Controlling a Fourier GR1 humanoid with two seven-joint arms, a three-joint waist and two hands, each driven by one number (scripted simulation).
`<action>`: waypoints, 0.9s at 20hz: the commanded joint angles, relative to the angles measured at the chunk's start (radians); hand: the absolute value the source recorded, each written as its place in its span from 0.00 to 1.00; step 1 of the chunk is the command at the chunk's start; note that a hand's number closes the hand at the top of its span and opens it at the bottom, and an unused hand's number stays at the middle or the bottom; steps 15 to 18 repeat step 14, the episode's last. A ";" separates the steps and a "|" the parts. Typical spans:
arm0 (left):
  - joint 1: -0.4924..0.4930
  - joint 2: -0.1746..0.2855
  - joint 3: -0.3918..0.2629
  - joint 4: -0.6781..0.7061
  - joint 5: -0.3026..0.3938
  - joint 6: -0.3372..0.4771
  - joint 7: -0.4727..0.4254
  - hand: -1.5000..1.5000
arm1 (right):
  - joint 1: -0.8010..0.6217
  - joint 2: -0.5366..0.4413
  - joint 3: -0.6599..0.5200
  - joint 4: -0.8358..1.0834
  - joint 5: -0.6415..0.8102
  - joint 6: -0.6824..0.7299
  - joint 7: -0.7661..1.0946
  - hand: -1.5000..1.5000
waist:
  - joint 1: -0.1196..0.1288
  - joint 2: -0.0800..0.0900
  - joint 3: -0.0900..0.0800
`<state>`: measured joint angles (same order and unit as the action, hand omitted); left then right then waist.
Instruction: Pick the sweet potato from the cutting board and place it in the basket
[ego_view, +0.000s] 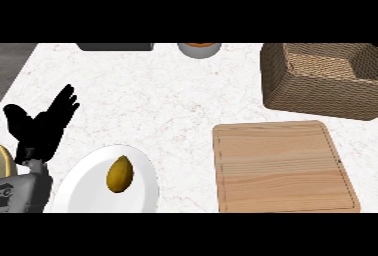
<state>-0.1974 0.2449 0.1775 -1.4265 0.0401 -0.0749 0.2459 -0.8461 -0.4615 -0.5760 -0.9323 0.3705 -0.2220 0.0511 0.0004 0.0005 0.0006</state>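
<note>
1. I see the light wooden cutting board (284, 167) bare on top; no sweet potato on it.
2. The brown woven wicker basket (321, 80) sits beyond the board near the counter's (170, 95) far right. What shows of its inside holds nothing; the near wall hides part of the floor.
3. The only potato-like thing is a small yellow-brown oval vegetable (120, 173) lying on the round white plate (81, 192) at lower left, well apart from the basket. If that's the sweet potato, placing is left.
4. It looks smooth, tapered at both ends, lying lengthwise.
5. Left hand (40, 127) rests by the left edge, fingers straight and spread, holding nothing.
6. Right hand isn't visible.
</note>
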 joint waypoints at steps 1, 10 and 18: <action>-0.015 0.041 0.037 0.001 0.030 -0.027 0.021 0.50 | 0.064 -0.075 -0.128 -0.006 -0.143 0.073 -0.018 0.00 | -0.010 -0.002 0.000; -0.019 -0.015 -0.012 -0.020 -0.026 0.037 0.039 0.50 | 0.246 -0.380 -0.240 0.210 -0.292 0.477 -0.138 0.00 | -0.003 0.002 0.002; 0.021 -0.008 -0.001 0.012 -0.001 -0.015 -0.034 0.50 | 0.300 -0.493 -0.260 0.359 -0.302 0.602 -0.262 0.00 | 0.011 0.006 0.002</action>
